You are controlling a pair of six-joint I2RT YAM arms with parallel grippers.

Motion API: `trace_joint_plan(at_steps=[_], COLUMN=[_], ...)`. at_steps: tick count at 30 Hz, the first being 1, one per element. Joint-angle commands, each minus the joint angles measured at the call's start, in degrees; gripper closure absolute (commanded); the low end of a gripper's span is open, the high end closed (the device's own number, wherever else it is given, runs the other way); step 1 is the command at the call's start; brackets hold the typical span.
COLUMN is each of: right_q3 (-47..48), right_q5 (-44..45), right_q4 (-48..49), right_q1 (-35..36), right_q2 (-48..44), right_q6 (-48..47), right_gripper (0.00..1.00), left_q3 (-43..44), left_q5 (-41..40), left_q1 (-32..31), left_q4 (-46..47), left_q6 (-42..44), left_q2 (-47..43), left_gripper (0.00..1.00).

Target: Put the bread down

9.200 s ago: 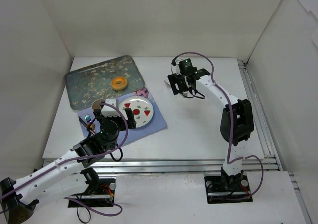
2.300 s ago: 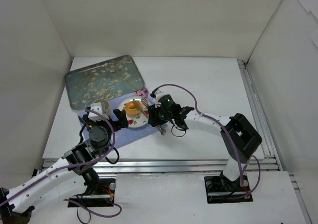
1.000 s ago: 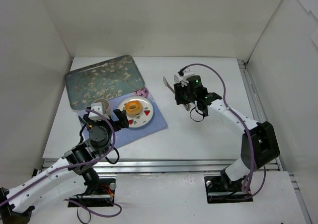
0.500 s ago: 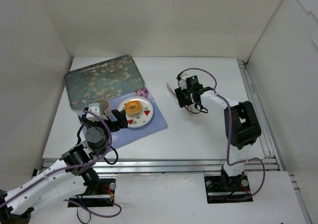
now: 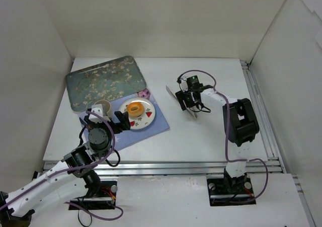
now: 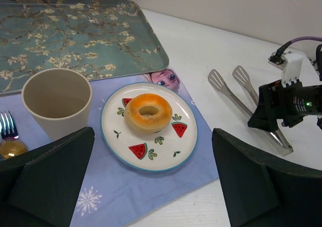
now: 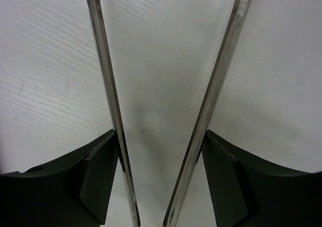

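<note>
The bread (image 5: 134, 107), a small orange ring bun, lies on the white plate (image 5: 149, 117) with watermelon marks; the left wrist view shows the bread (image 6: 148, 112) just behind the middle of the plate (image 6: 186, 151). My left gripper (image 5: 108, 120) hovers at the plate's near-left side, open and empty (image 6: 152, 131). My right gripper (image 5: 188, 98) is low over the bare table right of the mat, shut on metal tongs (image 5: 176, 97). In the right wrist view both black fingers (image 7: 100, 171) press the spread tong arms (image 7: 103, 76) from outside.
A floral tray (image 5: 100, 81) sits at the back left. A beige cup (image 6: 58, 98) and a fork (image 6: 6, 126) stand on the blue placemat (image 5: 151, 129) left of the plate. White walls close in the table on three sides.
The bread, once on the tray, now lies on the plate. In the last second my right gripper sank toward the table with the tongs, whose arms have spread wider. The left arm barely moved.
</note>
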Motion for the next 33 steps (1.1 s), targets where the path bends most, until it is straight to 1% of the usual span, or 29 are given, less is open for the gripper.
trace_joint_plan(at_steps=[1,4,5,14,18,27,31,33], right_q3=[2.9,2.9,2.8,4.0,4.2,3.4,2.8,2.6], right_q5=[1.6,1.1,1.0,1.5,1.2,4.1,4.3,4.3], right_q4=[-0.5,-0.9,-1.1,-2.2,-2.4,-2.7,-2.5,-2.5], right_q1=[0.0,0.0,0.2,0.3,0.4,0.4,0.5,0.9], right_q2=[0.6,1.0,1.2,1.8,0.6,-6.2,-10.3,-14.1], right_q6=[-0.8,-0.8,-0.8,-0.6,-0.2,1.4,3.0,4.3], right_gripper=[0.38,0.37,0.35,0.26,0.22,0.07,0.05,0.04], left_q3=[0.9,1.0,1.0,0.9,0.9,1.0,0.8,0.9], left_q5=[0.3,0.2,0.4,0.3,0.2,0.1,0.0,0.1], left_q1=[0.2,0.2,0.2,0.2,0.2,0.2,0.2,0.2], left_q4=[4.2,4.1,4.1,4.2,4.2,4.2,4.4,4.5], left_q6=[-0.3,-0.3,-0.3,-0.3,-0.3,-0.3,-0.3,-0.2], left_q2=[0.3,0.6,0.6,0.7,0.7,1.1,1.0,1.3], left_gripper=[0.01,0.01,0.01,0.01,0.01,0.01,0.0,0.01])
